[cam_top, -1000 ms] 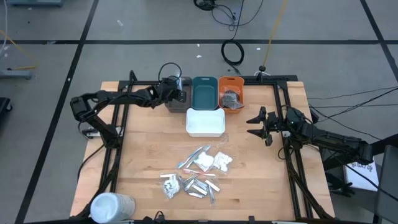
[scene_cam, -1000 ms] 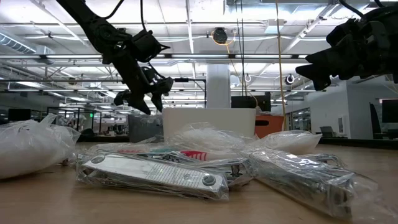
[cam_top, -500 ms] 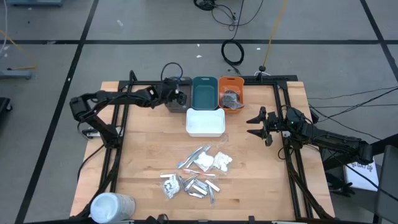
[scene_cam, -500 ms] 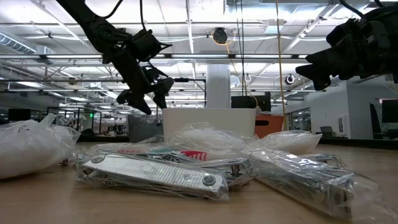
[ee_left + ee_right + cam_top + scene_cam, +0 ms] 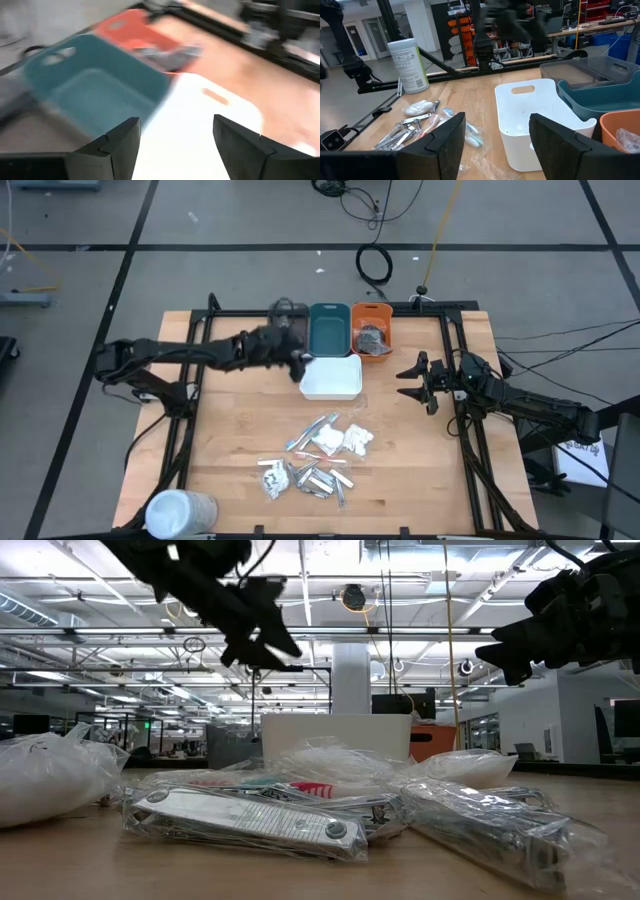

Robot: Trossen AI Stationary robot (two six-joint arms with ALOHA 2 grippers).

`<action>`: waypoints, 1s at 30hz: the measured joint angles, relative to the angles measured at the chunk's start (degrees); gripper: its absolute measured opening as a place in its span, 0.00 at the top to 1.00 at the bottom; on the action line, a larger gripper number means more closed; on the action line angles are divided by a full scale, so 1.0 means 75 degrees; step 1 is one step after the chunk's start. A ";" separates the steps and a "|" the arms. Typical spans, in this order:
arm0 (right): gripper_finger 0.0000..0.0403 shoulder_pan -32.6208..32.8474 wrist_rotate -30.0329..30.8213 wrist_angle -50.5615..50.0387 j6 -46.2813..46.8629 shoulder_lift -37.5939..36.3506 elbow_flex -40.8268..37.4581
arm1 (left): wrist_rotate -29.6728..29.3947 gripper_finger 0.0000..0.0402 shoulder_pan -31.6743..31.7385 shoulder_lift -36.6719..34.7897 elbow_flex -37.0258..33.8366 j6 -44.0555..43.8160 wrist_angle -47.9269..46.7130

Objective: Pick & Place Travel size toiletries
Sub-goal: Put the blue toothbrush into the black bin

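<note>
The table (image 5: pixel 230 440) is carrying four trays at its far edge: grey (image 5: pixel 582 70), teal (image 5: pixel 328 328), orange (image 5: pixel 372 320), and white (image 5: pixel 331 377) just in front. A white cylinder (image 5: pixel 180 510) is standing at the near left corner. The toiletries (image 5: pixel 315 455) are lying heaped mid-table, nearer than the white tray. The left gripper (image 5: pixel 297 360) is hovering at the white tray's left edge, fingers apart, holding nothing. The right gripper (image 5: pixel 412 378) is waiting right of the trays, open and empty.
</note>
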 joint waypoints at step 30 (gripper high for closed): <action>0.48 0.0000 0.0055 -0.0030 -0.0087 0.0146 0.0000 | -0.1567 0.52 -0.4358 0.1977 0.2325 -0.2641 -0.4316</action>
